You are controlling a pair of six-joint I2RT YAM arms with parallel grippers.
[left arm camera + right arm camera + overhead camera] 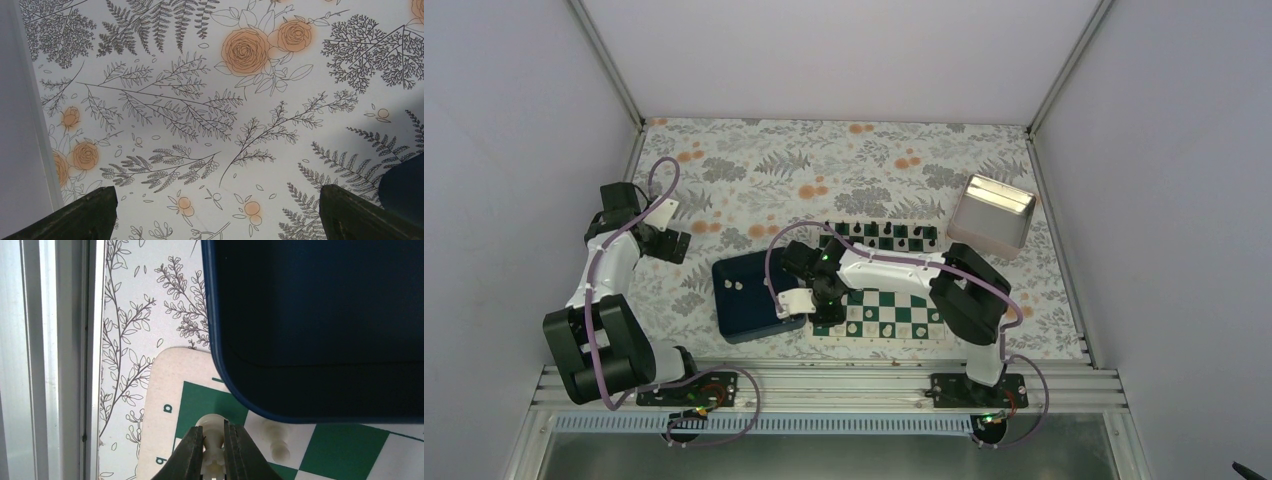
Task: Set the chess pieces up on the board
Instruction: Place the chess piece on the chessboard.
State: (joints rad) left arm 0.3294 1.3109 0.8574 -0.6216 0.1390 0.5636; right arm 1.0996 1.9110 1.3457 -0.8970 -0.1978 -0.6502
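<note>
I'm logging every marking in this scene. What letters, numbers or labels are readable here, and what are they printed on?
"a": on the cream border of the board, beside the corner green square, printed turned in the right wrist view.
"b": next along the same border; turned as it is, it looks like "q".
Top external view: any marks on the border are too small to read.
Left wrist view: no text at all.

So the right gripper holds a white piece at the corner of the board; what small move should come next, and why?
Probably lower it straight down onto the green corner square of the board, then open. The right gripper is shut on the white piece, seemingly over that square. A neighbour piece stands close beside it and the navy tray is near, so sideways drift looks risky.
</note>
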